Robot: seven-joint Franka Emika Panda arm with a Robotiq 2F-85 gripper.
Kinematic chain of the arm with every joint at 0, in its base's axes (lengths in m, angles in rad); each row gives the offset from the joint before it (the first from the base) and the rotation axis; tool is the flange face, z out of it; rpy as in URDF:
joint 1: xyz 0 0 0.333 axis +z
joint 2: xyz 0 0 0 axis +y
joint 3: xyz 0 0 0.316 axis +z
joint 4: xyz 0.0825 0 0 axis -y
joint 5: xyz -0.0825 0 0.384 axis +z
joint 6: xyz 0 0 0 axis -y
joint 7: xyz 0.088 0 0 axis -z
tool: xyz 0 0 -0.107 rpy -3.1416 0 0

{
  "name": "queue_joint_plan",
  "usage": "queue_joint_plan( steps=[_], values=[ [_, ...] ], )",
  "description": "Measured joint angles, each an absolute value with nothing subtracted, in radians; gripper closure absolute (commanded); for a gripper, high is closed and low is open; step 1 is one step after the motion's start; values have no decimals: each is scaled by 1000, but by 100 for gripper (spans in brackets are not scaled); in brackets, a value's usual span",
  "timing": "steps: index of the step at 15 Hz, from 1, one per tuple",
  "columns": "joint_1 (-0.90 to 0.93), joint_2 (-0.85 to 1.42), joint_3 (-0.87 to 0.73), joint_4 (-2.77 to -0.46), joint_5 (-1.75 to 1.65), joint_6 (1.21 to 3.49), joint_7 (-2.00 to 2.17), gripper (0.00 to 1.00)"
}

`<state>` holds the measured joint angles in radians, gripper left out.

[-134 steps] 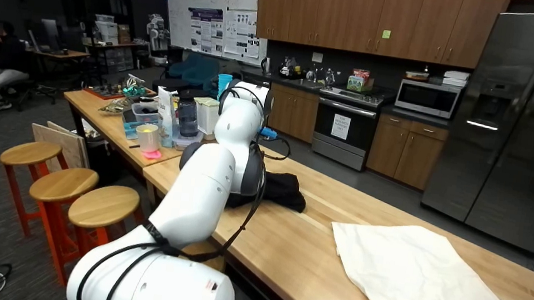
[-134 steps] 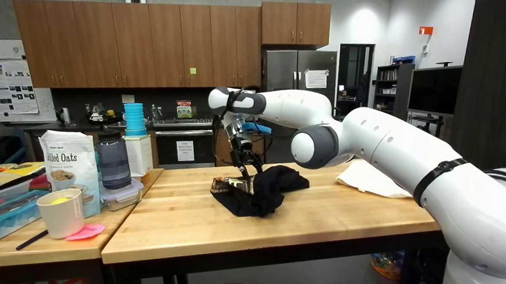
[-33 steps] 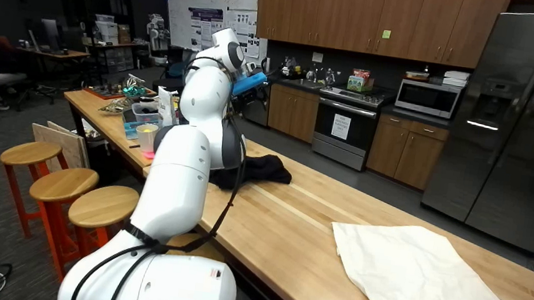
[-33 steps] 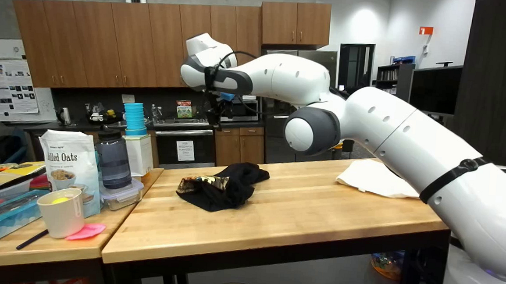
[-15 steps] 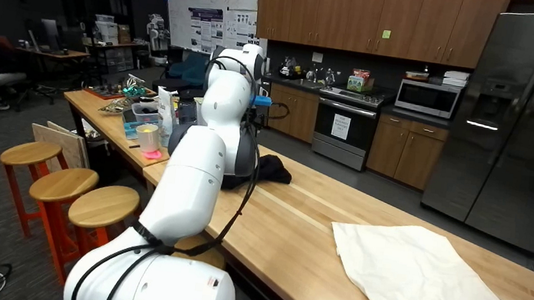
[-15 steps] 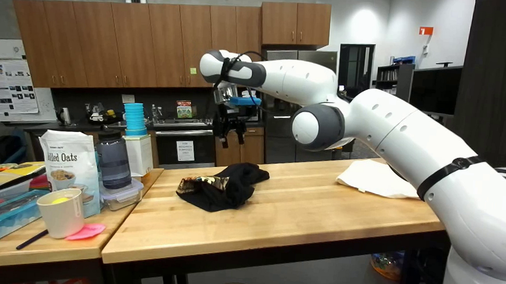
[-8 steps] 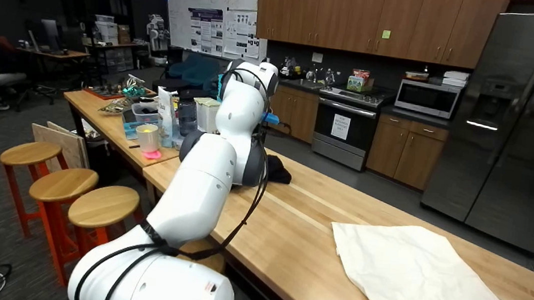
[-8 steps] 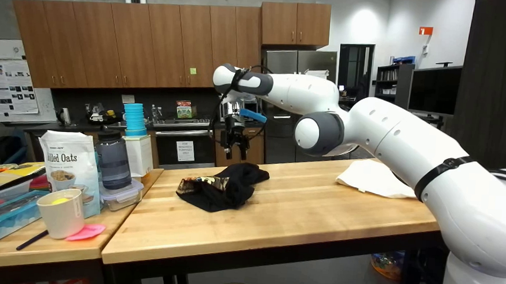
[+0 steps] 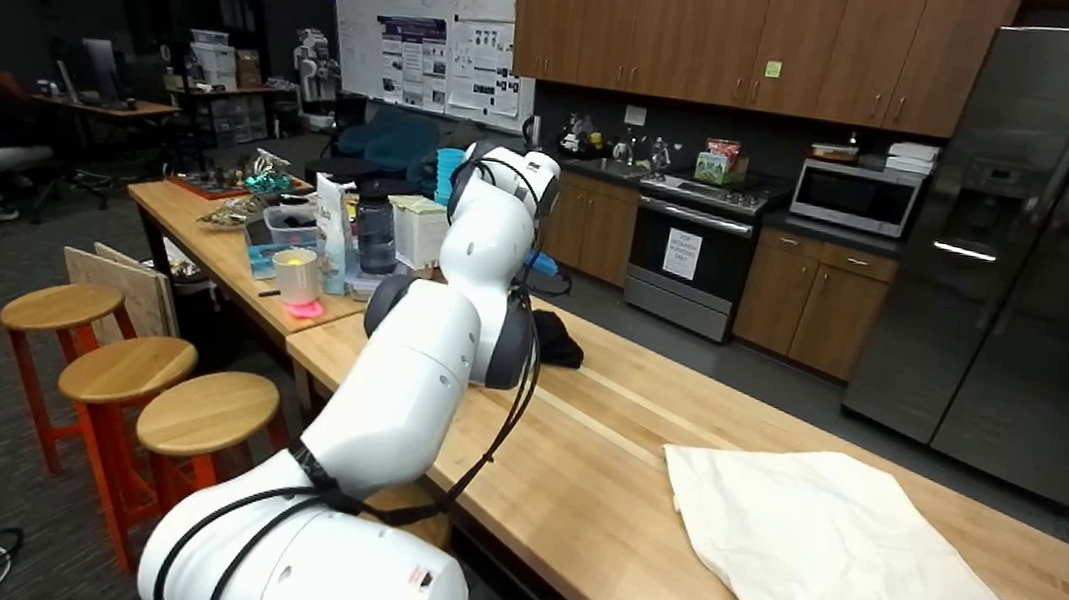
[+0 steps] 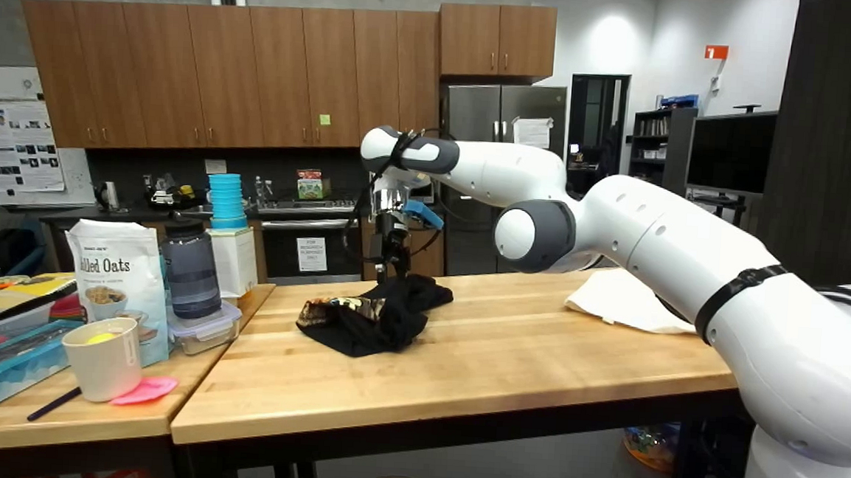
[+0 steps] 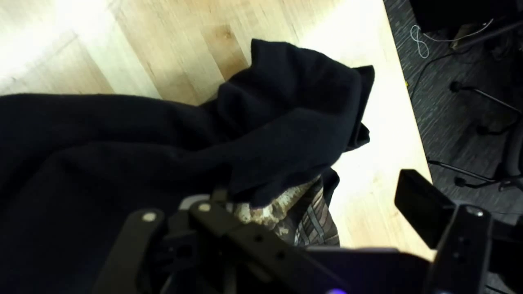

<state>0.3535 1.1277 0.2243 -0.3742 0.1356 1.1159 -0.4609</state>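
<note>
A crumpled black garment [image 10: 379, 328] with a patterned patch lies on the wooden table in both exterior views. In the wrist view the black garment [image 11: 135, 143] fills the left and middle, and its brown-and-white print shows below a fold. My gripper [image 10: 392, 272] is low over the garment's far part. In the wrist view the jaws stand wide apart, the gripper [image 11: 312, 192] holding nothing. One finger is over the black fabric, the other over bare wood near the table edge; whether the tips touch the cloth I cannot tell. A white cloth [image 9: 851, 573] lies flat farther along the table.
A neighbouring table carries an oats bag [image 10: 120, 279], a dark bottle [image 10: 191, 269], a beige mug [image 10: 102, 360], stacked blue cups [image 10: 226, 201] and a lidded container [image 10: 204, 329]. Wooden stools [image 9: 210, 412] stand along the near side. The table edge [image 11: 402, 87] runs close to the garment.
Earlier the gripper was down at the garment; it then rose high, with the garment left lying shifted toward the neighbouring table. Over the last second the open gripper has come down over it again.
</note>
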Motion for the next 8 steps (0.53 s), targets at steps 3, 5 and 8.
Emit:
queue_joint_plan(
  steps=[3,5,8],
  values=[
    [356,1145,216,-374,115,1115,-484,0],
    [366,1155,191,-375,60,1114,-510,0],
    [397,1171,129,-375,-57,1115,-557,0]
  ],
)
